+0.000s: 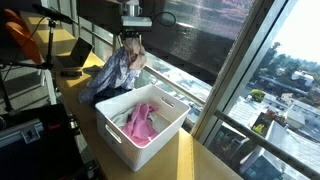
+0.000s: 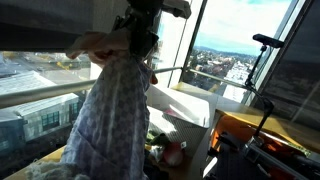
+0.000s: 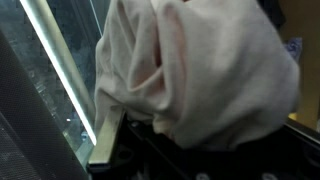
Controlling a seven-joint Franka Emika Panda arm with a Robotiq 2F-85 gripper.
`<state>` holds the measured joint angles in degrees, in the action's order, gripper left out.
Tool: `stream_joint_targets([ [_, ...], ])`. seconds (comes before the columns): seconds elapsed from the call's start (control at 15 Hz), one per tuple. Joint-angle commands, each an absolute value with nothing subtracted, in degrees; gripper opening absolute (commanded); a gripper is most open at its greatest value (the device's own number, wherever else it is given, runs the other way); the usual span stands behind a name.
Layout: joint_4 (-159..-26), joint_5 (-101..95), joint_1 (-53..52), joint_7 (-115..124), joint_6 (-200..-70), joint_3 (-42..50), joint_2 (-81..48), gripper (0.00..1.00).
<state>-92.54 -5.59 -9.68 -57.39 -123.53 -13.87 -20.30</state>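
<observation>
My gripper (image 1: 131,46) hangs above the wooden table and is shut on a patterned grey-blue garment (image 1: 112,75). The garment hangs from it in both exterior views (image 2: 112,110), its lower end trailing on the table behind a white bin (image 1: 170,122). The bin holds a pink cloth (image 1: 141,124) and other clothes. In the wrist view the pale cloth (image 3: 200,70) fills the upper middle of the frame and hides my fingers.
A window wall with a metal rail (image 1: 215,85) runs along the table's far side. A laptop (image 1: 75,55) and an orange object (image 1: 20,40) sit at the table's far end. A tripod (image 2: 262,60) stands by the window.
</observation>
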Motion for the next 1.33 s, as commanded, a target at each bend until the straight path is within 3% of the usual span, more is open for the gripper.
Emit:
stream_joint_targets([
  [0.0, -91.8, -3.2, -7.0, -58.8, -119.5, -13.0, -12.5, 0.00],
  [0.73, -91.9, 0.5, -4.6, -61.3, -115.8, -7.8, 5.8, 0.00],
  [1.27, -90.6, 1.9, -2.4, -64.3, -115.6, 2.2, 11.5, 0.00],
])
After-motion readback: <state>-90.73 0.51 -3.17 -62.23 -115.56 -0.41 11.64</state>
